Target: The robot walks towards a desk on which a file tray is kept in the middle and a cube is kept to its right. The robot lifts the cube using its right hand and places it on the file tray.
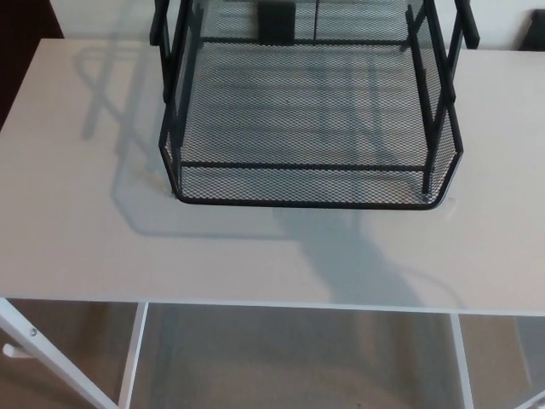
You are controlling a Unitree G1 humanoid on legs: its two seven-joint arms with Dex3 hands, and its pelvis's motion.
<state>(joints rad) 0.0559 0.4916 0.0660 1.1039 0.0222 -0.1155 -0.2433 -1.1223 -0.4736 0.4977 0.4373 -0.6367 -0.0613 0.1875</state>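
Observation:
A black wire-mesh file tray [311, 200] stands in the middle of the white desk [77, 239], its open front facing me. Its lower mesh shelf holds nothing that I can see. A dark block-like shape [274, 19] shows behind the mesh at the tray's back; I cannot tell what it is. No cube shows on the desk to the right of the tray. Neither of my hands appears in the head view.
The desk's front edge [272, 304] runs across the lower part of the picture, with white frame legs [132, 358] and beige floor below it. A dark object [532, 34] sits at the far right edge behind the desk.

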